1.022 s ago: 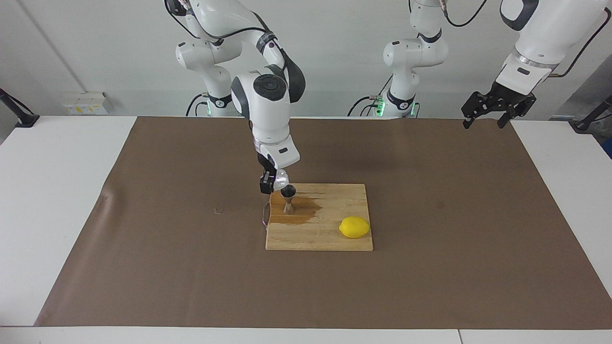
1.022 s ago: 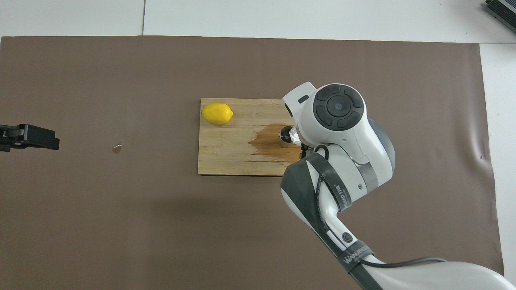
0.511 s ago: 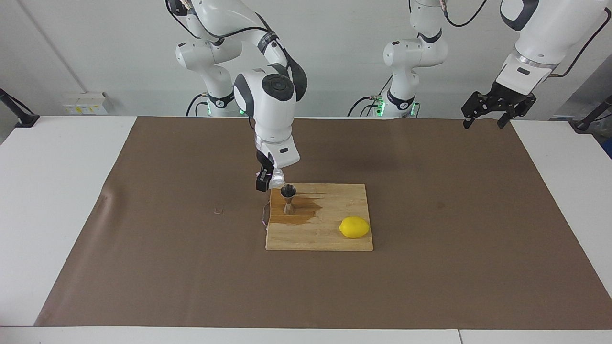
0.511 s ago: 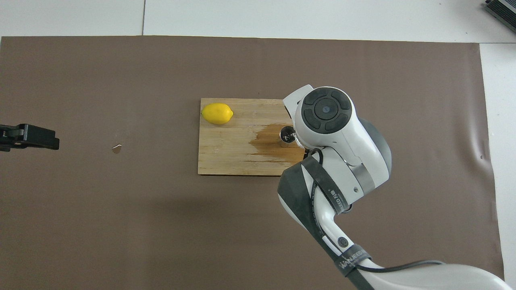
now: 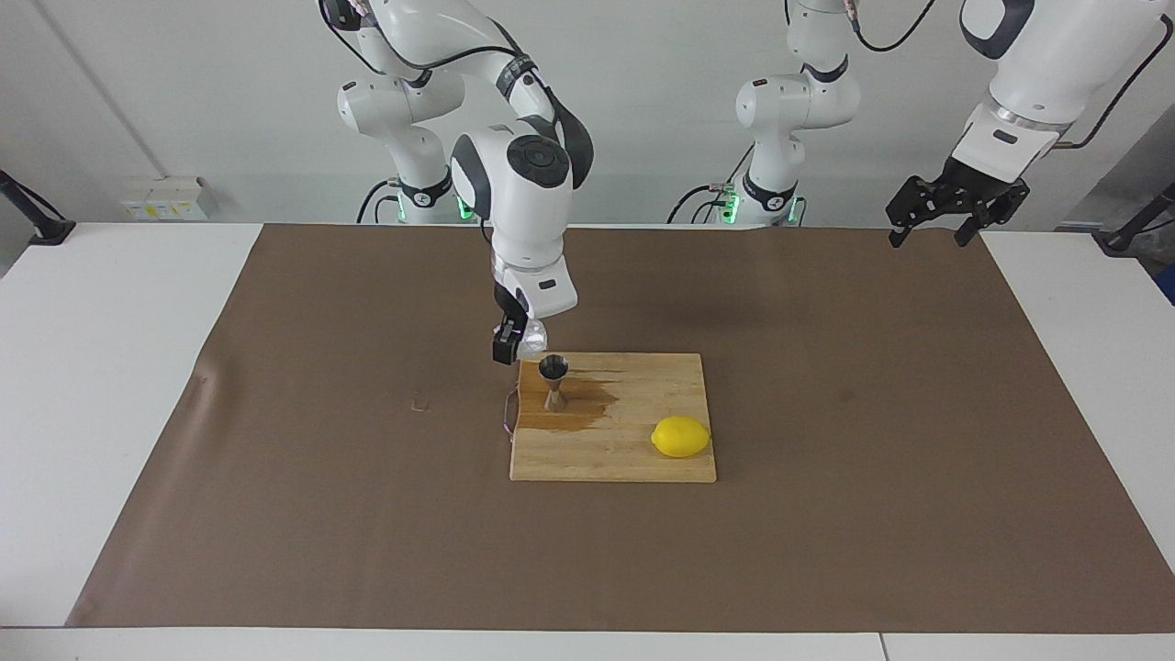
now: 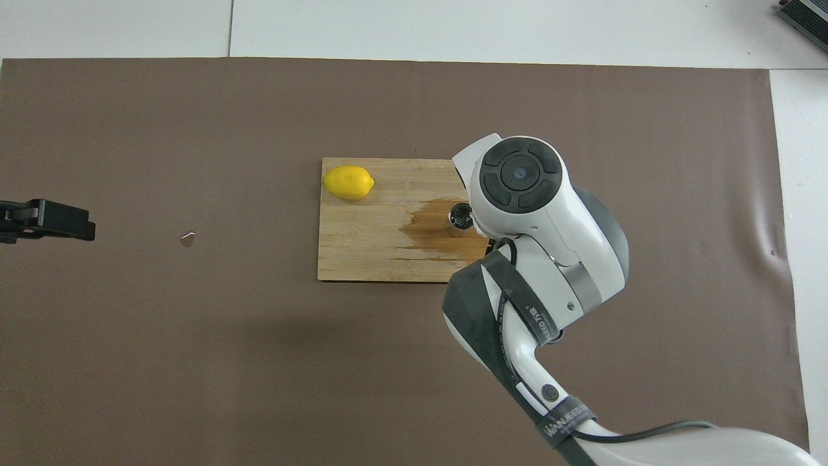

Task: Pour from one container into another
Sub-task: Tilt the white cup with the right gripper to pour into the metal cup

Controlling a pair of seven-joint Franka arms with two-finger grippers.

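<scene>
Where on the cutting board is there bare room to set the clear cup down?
The dry strip of the cutting board between the lemon and the jigger is free, as is the edge farthest from the robots. It is crowded around the jigger: a wet stain surrounds it, and the right gripper holds the clear cup just above. The left gripper waits aside.

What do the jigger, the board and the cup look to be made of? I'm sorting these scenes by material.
Jigger: polished metal, probably steel, going by its dark mirror-like sheen. Board: pale wood, likely bamboo, with visible strip grain; unsealed-looking, since a dark wet stain has soaked in around the jigger. Cup, held in the right tool: clear and whitish; glass or plastic cannot be told.
</scene>
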